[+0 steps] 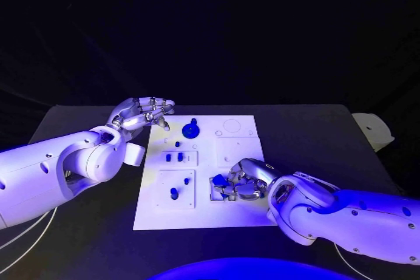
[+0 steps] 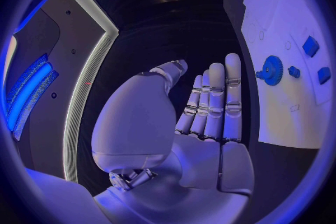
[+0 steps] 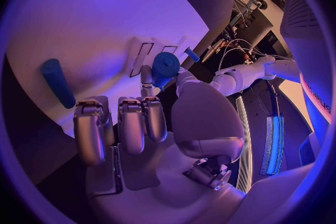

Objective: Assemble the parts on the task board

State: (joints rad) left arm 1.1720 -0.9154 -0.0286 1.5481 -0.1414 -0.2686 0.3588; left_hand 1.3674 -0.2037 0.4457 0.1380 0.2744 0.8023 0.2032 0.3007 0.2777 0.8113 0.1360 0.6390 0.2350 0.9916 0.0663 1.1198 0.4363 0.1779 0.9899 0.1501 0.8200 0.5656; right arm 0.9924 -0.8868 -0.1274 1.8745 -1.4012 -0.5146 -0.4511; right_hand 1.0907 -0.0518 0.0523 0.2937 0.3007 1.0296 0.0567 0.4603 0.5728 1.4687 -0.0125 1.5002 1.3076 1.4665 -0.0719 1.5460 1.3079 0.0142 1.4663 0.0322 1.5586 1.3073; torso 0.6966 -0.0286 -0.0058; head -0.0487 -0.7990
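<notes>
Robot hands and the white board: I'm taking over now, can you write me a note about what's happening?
Left hand: open, fingers straight, holding nothing, at the task board's far left corner.
Right hand: pinching a round blue part over the board's near right side.
A blue gear sits on the far part of the board; small blue pieces stand in the middle plates, and a blue cylinder lies on the board.
Left to do: seat the held part, then the rest.

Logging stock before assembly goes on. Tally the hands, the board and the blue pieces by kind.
Hands: 2, left hand and right hand
Board: 1
Gear: 1
Held part, pinched in the right hand: 1
Small parts lying on the board: 6 that can be made out
Total: 11
</notes>
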